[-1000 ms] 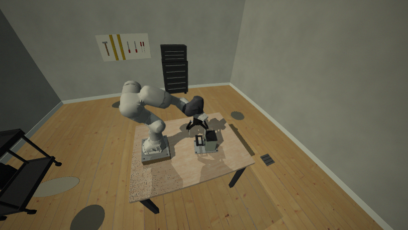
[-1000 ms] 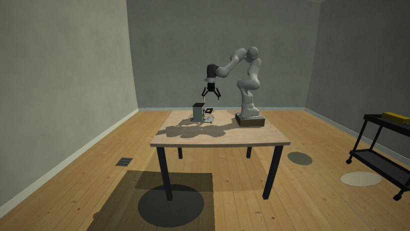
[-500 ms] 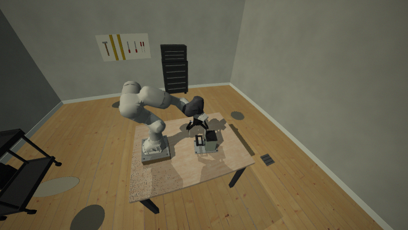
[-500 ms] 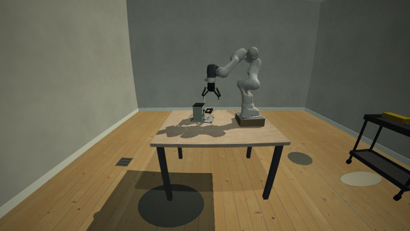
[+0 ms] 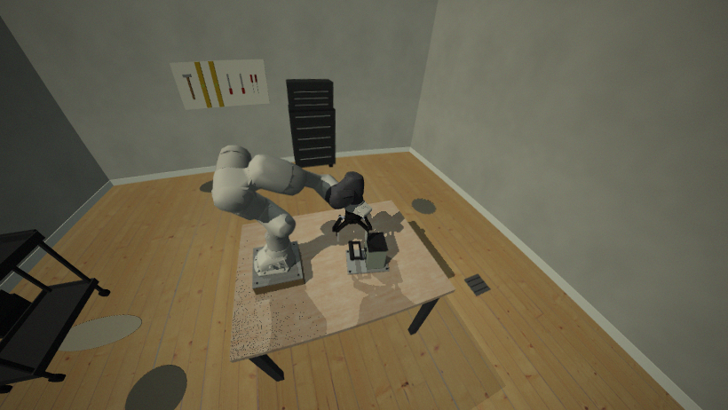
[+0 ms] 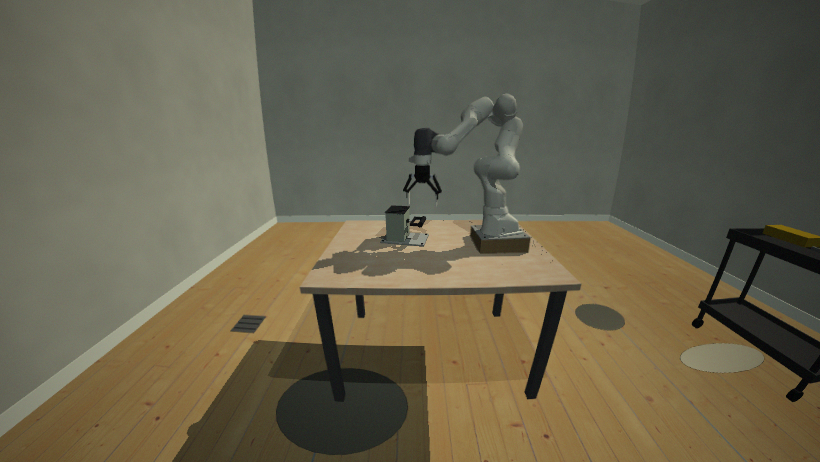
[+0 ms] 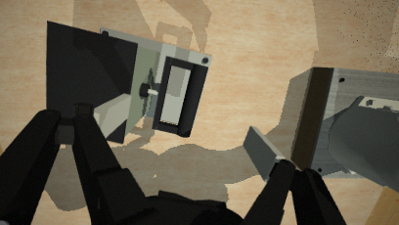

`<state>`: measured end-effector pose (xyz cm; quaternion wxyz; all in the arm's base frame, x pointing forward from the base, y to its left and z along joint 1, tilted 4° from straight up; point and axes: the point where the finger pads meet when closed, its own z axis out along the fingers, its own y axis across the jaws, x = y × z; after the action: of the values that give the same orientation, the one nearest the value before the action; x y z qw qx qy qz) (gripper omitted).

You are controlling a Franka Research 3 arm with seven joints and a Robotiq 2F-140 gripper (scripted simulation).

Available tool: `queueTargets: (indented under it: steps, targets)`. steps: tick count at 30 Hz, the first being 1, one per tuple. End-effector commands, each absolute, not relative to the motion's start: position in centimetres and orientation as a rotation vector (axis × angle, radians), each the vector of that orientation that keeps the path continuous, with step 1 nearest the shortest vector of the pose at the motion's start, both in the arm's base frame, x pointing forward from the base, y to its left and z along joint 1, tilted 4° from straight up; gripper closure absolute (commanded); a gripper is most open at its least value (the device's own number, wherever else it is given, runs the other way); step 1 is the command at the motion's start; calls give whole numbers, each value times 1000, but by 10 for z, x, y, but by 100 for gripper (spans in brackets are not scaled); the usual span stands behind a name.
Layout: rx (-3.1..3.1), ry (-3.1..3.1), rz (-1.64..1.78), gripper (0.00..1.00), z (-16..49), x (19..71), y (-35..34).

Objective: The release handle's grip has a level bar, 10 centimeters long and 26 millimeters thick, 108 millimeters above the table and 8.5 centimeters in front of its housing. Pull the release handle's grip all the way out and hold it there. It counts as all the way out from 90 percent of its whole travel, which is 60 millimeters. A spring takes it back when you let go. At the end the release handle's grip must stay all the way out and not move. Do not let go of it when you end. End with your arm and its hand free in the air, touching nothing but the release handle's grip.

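The release handle stands on a grey base plate [image 5: 352, 269] on the wooden table [image 5: 356, 305] [image 6: 447, 275]. Its grey housing [image 5: 377, 249] [image 6: 395, 225] [image 7: 83, 68] has a dark top. The black grip [image 5: 352, 250] [image 6: 417, 218] [image 7: 196, 98], a rectangular loop with a level bar, sits on a short rod in front of the housing, close to it. My gripper [image 5: 352, 229] [image 6: 422, 196] [image 7: 190, 121] is open and empty. It points down and hangs above the grip, a little behind it in the top view and clear of it.
The arm's base block [image 5: 277, 277] [image 6: 499, 241] [image 7: 337, 117] is bolted on the table beside the handle. A black tool cabinet [image 5: 311, 122] stands at the back wall. A black cart [image 5: 30, 305] [image 6: 763, 298] stands on the floor away from the table.
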<state>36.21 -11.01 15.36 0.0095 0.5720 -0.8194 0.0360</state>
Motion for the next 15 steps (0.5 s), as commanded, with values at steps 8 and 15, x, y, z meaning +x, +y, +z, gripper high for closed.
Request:
queueTargets:
  steps: [8, 15]
  targets:
    - [1802, -2547, 107, 100, 154, 361, -111]
    - [1802, -2547, 107, 100, 154, 361, -111]
